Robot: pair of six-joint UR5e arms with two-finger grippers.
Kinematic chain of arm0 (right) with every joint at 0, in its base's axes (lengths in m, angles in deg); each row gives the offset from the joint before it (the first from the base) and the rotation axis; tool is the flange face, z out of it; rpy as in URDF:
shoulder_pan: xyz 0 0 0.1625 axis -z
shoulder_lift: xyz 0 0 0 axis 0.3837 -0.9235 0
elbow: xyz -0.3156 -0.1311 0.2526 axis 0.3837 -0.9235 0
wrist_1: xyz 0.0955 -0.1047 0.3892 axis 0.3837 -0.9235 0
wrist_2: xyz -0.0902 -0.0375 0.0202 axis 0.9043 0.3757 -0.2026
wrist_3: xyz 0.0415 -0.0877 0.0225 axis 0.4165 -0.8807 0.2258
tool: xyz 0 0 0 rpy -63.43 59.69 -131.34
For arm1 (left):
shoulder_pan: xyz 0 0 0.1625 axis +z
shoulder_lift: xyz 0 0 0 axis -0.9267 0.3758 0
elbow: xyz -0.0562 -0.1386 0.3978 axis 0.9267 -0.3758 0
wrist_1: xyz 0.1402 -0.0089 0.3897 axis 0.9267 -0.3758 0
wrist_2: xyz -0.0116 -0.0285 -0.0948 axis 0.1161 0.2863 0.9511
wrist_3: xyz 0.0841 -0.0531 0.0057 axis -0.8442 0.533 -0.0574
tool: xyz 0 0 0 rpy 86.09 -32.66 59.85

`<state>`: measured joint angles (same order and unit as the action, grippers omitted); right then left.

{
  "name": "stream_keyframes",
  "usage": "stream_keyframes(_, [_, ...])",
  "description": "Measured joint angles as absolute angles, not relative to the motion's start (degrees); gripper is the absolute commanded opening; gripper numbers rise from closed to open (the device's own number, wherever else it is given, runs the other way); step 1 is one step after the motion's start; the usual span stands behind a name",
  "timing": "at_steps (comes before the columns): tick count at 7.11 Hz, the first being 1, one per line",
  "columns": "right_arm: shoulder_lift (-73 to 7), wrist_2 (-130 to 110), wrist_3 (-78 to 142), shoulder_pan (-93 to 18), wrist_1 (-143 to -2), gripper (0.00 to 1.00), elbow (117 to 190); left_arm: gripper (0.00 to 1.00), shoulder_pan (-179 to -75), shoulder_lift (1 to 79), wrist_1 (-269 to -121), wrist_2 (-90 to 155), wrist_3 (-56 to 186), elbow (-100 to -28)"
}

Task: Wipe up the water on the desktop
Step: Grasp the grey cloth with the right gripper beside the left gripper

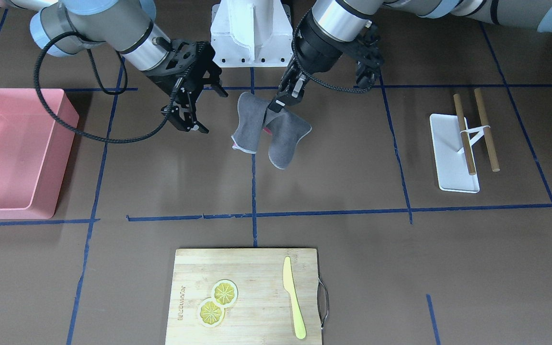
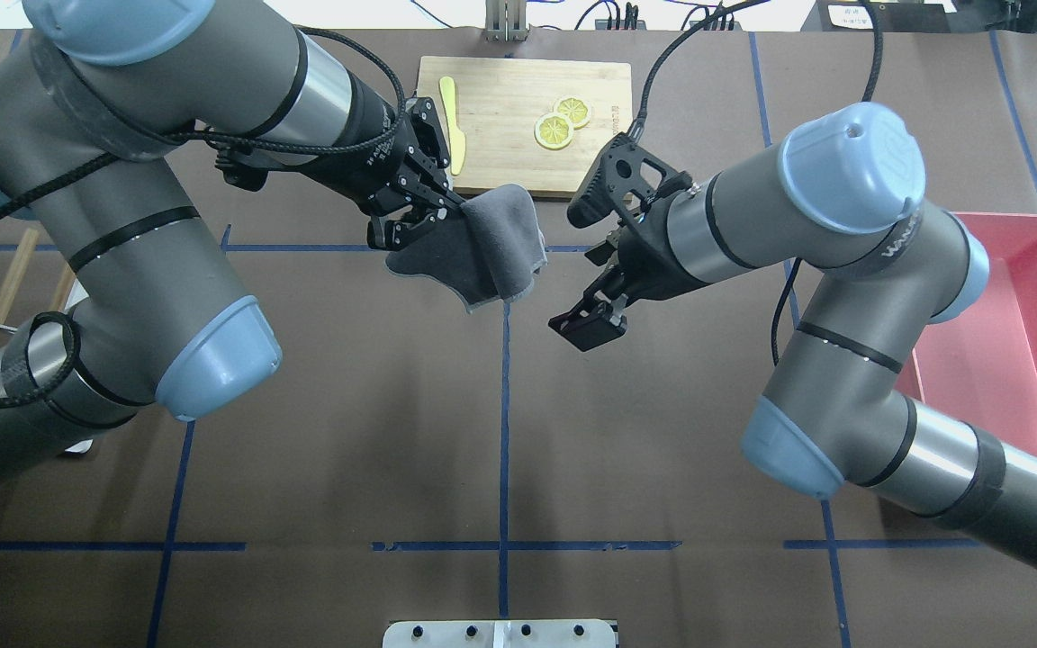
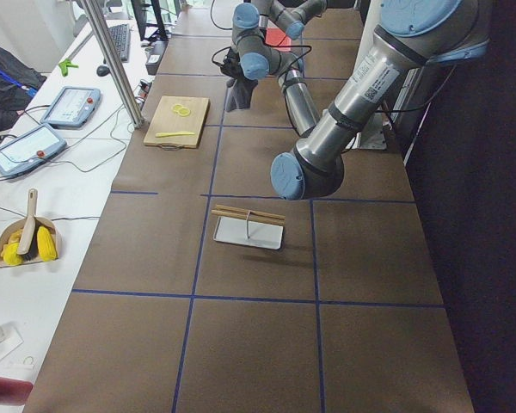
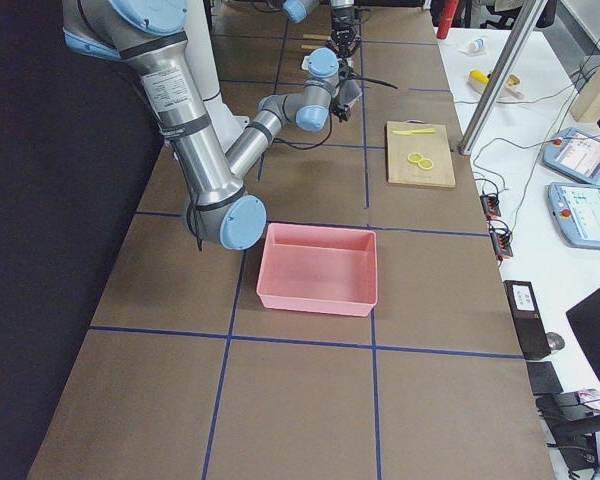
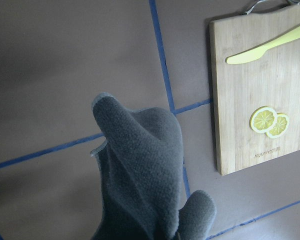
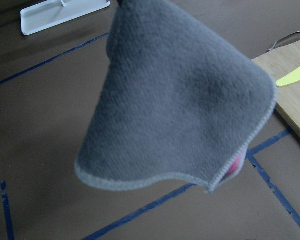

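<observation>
Hold the cloth (image 2: 493,252) up and pass it to the right gripper. I see no puddle, so sweep wide after that. Left gripper (image 2: 445,216) is clamped on the cloth's top fold, cloth hanging below it, off the surface. Right gripper (image 2: 583,270) is beside the cloth, jaws wide apart, empty.

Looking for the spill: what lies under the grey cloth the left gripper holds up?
Below the grey cloth, hanging from the left gripper, only desktop and a blue tape line show, no visible water. The spot the cloth covers is hidden.
</observation>
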<state>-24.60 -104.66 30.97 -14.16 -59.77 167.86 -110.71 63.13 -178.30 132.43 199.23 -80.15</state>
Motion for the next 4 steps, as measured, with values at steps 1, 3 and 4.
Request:
stream_keyframes(1, [-24.21,-103.74,30.98,-13.45,-59.77,0.99,167.91,0.07,-109.79,63.47,-178.42,132.44,199.88,-80.29])
stream_keyframes(3, [-23.99,-103.14,30.96,-13.08,-59.43,0.98,167.9,0.08,-108.56,64.37,-178.64,132.43,201.09,-80.41])
stream_keyframes(4, [-24.0,-103.05,30.92,-13.03,-58.76,0.95,167.78,0.08,-108.02,64.93,-178.69,132.44,201.55,-80.44])
